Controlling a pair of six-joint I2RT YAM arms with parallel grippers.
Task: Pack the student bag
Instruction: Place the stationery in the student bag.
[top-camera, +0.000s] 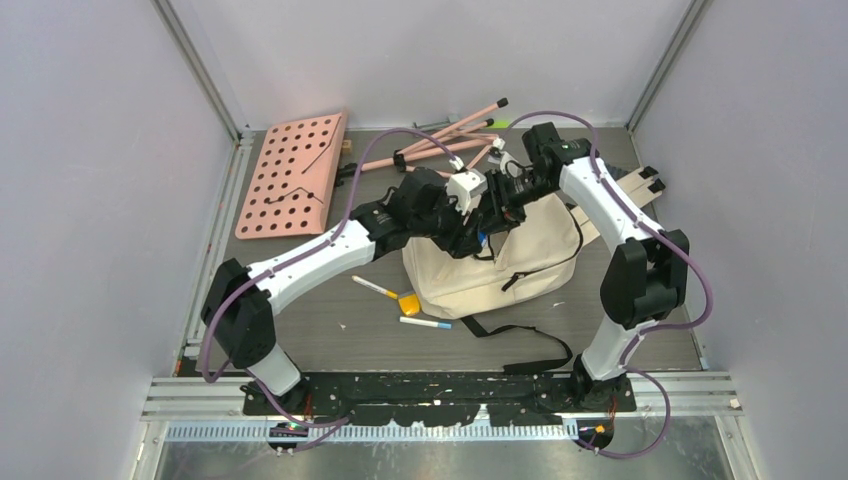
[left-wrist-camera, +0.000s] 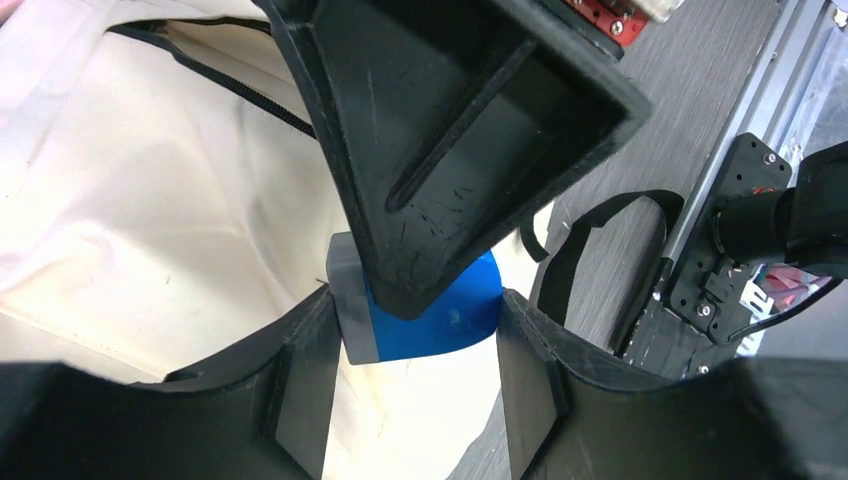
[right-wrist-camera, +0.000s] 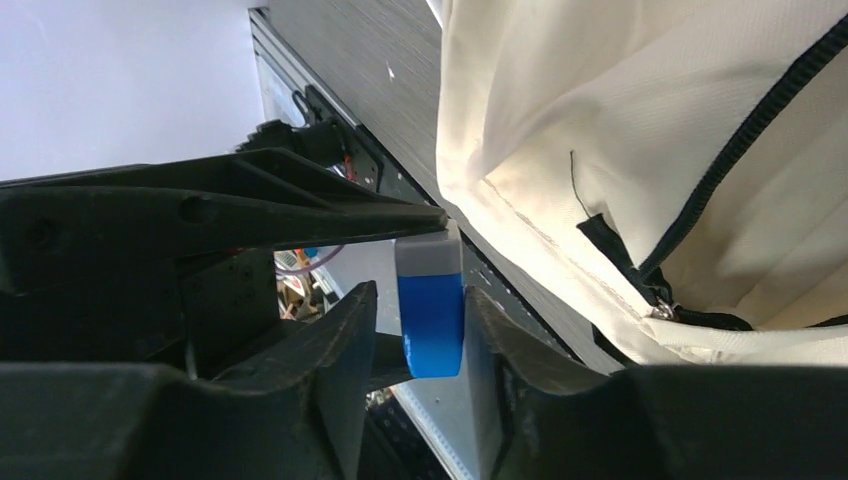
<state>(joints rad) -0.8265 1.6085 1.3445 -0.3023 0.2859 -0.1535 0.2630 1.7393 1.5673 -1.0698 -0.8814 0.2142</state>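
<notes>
Bag (top-camera: 500, 265): lies flat on the table (top-camera: 360, 330), right of centre. Its black strap (top-camera: 530, 345) trails toward the near edge.

Left fingers (left-wrist-camera: 290, 400): half-spread, holding a blue block (left-wrist-camera: 450, 315) with a grey end. Both pads touch it.

Right fingers (right-wrist-camera: 330, 370): straddle the same block above the bag's middle. One finger is against it and a sliver of light shows at the other. Whether they clamp it cannot be told.

Handling, judged:
- The bag is limp cloth, probably light, with no stiffness of its own. It sags and creases wherever it is unsupported.
- The mouth will likely fall shut unless one side is held up, so a one-arm drop may land on closed cloth.
- The cloth is not slippery or fragile, but a pinch on a broad panel would gather only loose fabric and drag the bag across the table.
- The better hold is the stitched hem along the zipper (right-wrist-camera: 760, 130), where the layers are doubled, or the webbing.
- Lifting the hem should open the pocket, and the strap would serve only to reposition the bag.

Also on the table: two markers (top-camera: 375, 288) and a yellow piece (top-camera: 408, 303), just beside the bag's near-left corner.
</notes>
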